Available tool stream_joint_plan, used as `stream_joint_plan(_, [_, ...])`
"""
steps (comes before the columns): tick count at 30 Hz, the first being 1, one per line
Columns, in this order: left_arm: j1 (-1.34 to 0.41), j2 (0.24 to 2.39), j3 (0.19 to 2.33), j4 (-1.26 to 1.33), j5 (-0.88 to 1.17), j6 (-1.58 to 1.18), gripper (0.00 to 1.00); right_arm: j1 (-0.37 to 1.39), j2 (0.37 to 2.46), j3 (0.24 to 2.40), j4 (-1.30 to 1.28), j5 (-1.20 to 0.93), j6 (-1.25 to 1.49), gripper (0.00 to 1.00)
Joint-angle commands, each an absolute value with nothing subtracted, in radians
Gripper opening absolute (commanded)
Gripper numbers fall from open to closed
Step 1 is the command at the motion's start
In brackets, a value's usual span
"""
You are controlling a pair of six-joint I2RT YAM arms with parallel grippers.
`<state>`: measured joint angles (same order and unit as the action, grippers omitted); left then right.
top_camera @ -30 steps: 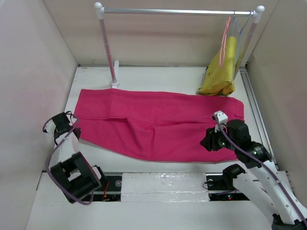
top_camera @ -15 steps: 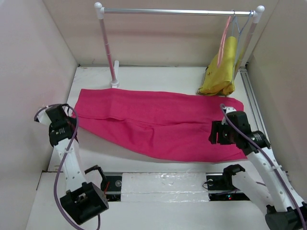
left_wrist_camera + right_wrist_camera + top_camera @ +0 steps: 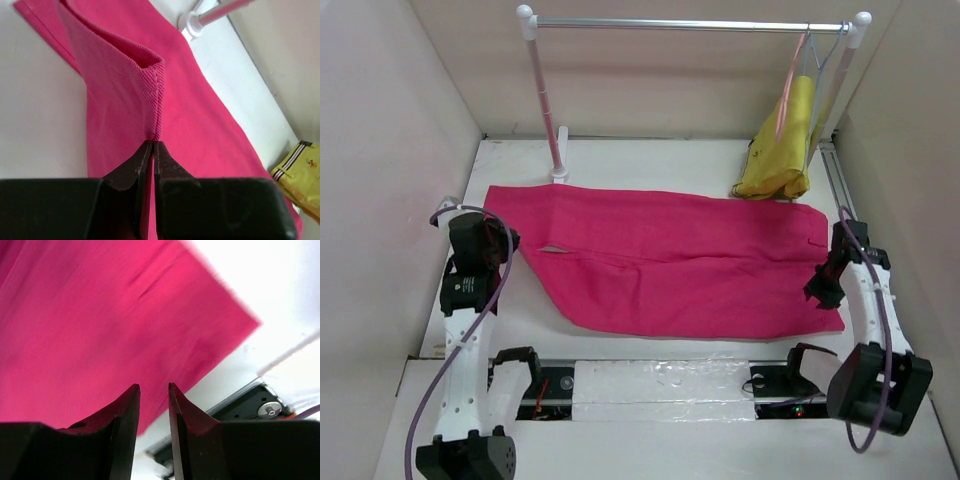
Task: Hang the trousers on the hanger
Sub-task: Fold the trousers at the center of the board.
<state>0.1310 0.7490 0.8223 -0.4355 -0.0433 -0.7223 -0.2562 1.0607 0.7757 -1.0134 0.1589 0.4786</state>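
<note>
- On the white table (image 3: 620, 160), the trousers (image 3: 670, 260) lie spread flat, their length running left to right between the two arms
- At the left end of the cloth, the left gripper (image 3: 500, 240) holds up the trousers' edge
- From the left wrist camera, the left gripper (image 3: 152, 144) has its jaws pressed together on a folded hem of the trousers (image 3: 200, 125), which stands up from the tips in a ridge
- At the right end, the right gripper (image 3: 820, 290) is at the trousers' near right corner
- From the right wrist camera, the right gripper (image 3: 152, 390) has its fingers a narrow gap apart with nothing pinched between them; the trousers (image 3: 90, 330) fill the view behind them, with the corner of the cloth just beyond
- The hanger (image 3: 786, 90) hangs by its hook from the clothes rail (image 3: 690, 24) near the rail's right end, well apart from the trousers
- Just beside it hangs a pale blue-grey hanger (image 3: 820, 60) carrying a mustard-yellow garment (image 3: 780, 150), whose lower part rests on the table near the trousers' far right corner
</note>
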Motion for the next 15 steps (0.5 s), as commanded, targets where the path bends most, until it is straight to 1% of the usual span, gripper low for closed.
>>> stream_joint_plan(1, [0.104, 0.768, 0.804, -0.397, -0.073, -0.726, 0.0, -0.363, 1.132, 0.81, -1.017, 0.263, 0.625, 0.35])
stream_joint_plan(2, [0.104, 0.778, 0.81, -0.4, -0.08, -0.716, 0.0, -0.409, 1.164, 0.804, -1.006, 0.25, 0.638, 0.37])
stream_joint_plan(3, [0.104, 0.782, 0.816, -0.4, -0.086, -0.706, 0.0, -0.422, 1.178, 0.801, -0.99, 0.245, 0.641, 0.42])
stream_joint_plan(4, [0.104, 0.784, 0.819, -0.396, -0.087, -0.698, 0.0, -0.436, 1.192, 0.802, -0.954, 0.256, 0.618, 0.47])
stream_joint_plan(5, [0.104, 0.785, 0.83, -0.396, -0.092, -0.692, 0.0, -0.471, 1.209, 0.811, -0.945, 0.262, 0.606, 0.57])
stream_joint_plan(7, [0.104, 0.79, 0.841, -0.396, -0.121, -0.673, 0.0, -0.506, 1.273, 0.841, -0.879, 0.25, 0.521, 0.63])
stream_joint_plan(9, [0.104, 0.793, 0.859, -0.405, -0.147, -0.664, 0.0, -0.543, 1.358, 0.85, -0.795, 0.208, 0.456, 0.65])
stream_joint_plan(10, [0.104, 0.79, 0.862, -0.405, -0.161, -0.651, 0.0, -0.543, 1.4, 0.88, -0.761, 0.162, 0.416, 0.63])
stream_joint_plan(12, [0.104, 0.782, 0.851, -0.403, -0.173, -0.643, 0.0, -0.543, 1.484, 0.917, -0.735, 0.135, 0.387, 0.6])
stream_joint_plan(13, [0.119, 0.782, 0.845, -0.403, -0.172, -0.634, 0.0, -0.543, 1.559, 0.948, -0.73, 0.123, 0.367, 0.58])
stream_joint_plan(15, [0.135, 0.776, 0.822, -0.402, -0.164, -0.627, 0.0, -0.528, 1.612, 0.971, -0.712, 0.106, 0.348, 0.56])
